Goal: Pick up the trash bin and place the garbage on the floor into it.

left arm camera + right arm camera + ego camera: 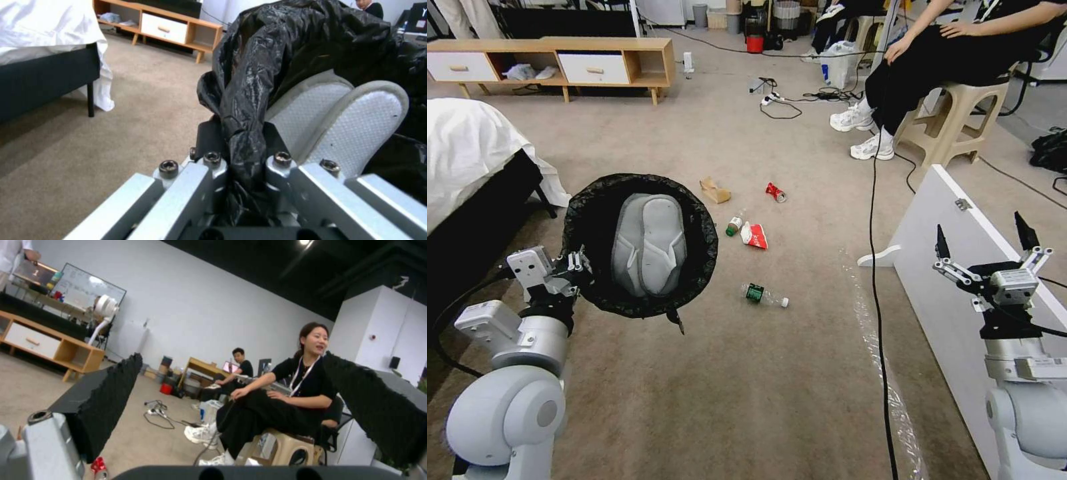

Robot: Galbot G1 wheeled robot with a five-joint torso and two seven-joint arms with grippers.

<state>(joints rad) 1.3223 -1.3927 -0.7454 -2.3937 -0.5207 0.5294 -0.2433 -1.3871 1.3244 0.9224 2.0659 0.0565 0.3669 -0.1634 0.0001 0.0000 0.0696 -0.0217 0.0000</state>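
The bin (640, 243) is held off the floor (747, 400) at the left, its bagged rim pinched by the closed fingers of the left gripper (575, 261); grey slippers (648, 243) lie inside. The garbage is scattered just right of it: cardboard (715, 191), a can (776, 193), a wrapper (755, 235) and two bottles (766, 295). The bin should be kept level and carried low beside each piece. The right gripper (984, 243) is raised at the right, fingers spread wide and empty.

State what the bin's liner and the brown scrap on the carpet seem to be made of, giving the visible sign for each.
Bin liner: thin glossy black plastic film, judging by its crinkles and sheen where the left claw pinches it. Brown scrap: probably matte cardboard, with a torn, folded edge.
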